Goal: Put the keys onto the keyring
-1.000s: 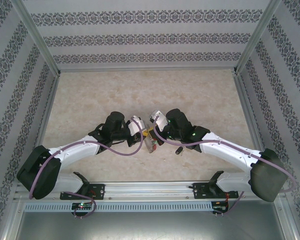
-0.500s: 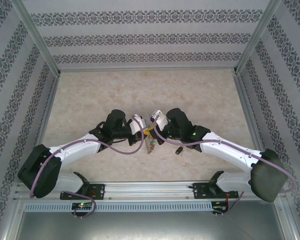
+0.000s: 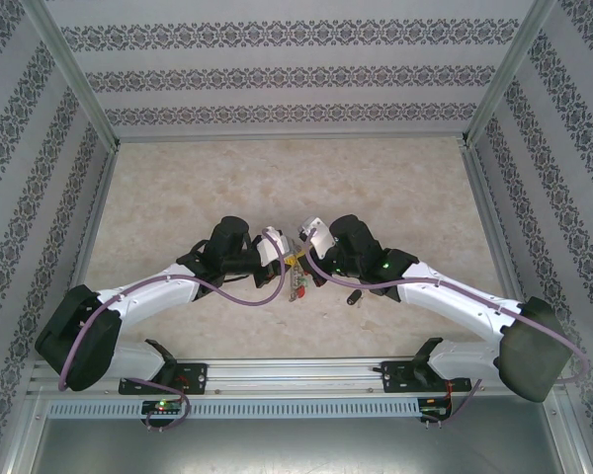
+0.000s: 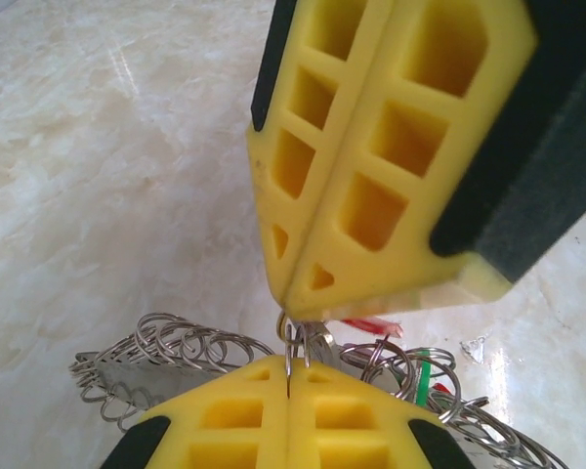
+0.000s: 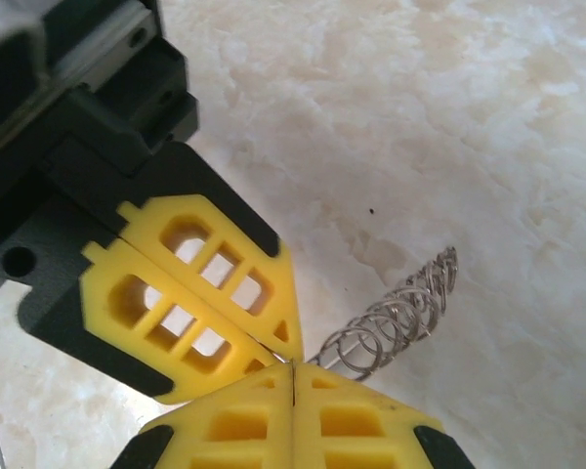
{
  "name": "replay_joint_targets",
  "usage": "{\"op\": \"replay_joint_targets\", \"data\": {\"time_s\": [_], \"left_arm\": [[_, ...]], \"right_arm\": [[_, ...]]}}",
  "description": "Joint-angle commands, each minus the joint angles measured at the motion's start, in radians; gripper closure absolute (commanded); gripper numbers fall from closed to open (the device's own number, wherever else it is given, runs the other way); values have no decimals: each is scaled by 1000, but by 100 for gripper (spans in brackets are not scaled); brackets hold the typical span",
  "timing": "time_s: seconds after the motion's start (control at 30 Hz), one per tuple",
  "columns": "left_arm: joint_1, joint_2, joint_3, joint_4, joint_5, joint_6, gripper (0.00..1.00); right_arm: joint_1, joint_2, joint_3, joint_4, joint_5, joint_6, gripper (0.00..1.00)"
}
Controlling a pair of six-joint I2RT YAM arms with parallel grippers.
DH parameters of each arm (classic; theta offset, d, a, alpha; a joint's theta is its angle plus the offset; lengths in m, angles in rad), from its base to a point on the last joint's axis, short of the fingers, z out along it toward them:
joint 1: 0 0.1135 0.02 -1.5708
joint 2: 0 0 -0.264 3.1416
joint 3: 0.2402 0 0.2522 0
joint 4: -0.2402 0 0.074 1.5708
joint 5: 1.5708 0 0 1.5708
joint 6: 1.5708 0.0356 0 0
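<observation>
- Pinches keyring [image 4: 176,347] wire in closed left gripper [image 4: 288,376].
- Clamps same wire in closed right gripper [image 4: 291,293], tip to tip.
- Leaves black key [image 3: 354,295] loose on table [image 3: 277,188].

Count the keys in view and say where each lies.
2. The black-headed key lies on the table beside the right arm. The red-headed key peeks out below the right gripper, among loops of the keyring, mostly hidden.
</observation>
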Motion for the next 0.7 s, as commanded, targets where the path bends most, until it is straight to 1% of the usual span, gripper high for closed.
{"op": "replay_joint_targets", "data": {"time_s": [0.0,0.2,0.3,0.5,0.67], "left_arm": [[-9,-19,2,-14,-12,15,100],[-9,-29,-24,49,-7,-6,100],[-10,-29,-27,63,-3,-15,100],[-8,-36,-61,149,8,-59,100],[-9,-50,-96,202,-16,-83,100]], "right_arm": [[-36,-9,7,-14,73,49,100],[-61,4,-11,0,67,74,100],[-62,9,-15,19,41,76,100],[-60,53,-9,22,5,86,100],[-58,55,-6,35,9,91,100]]}}
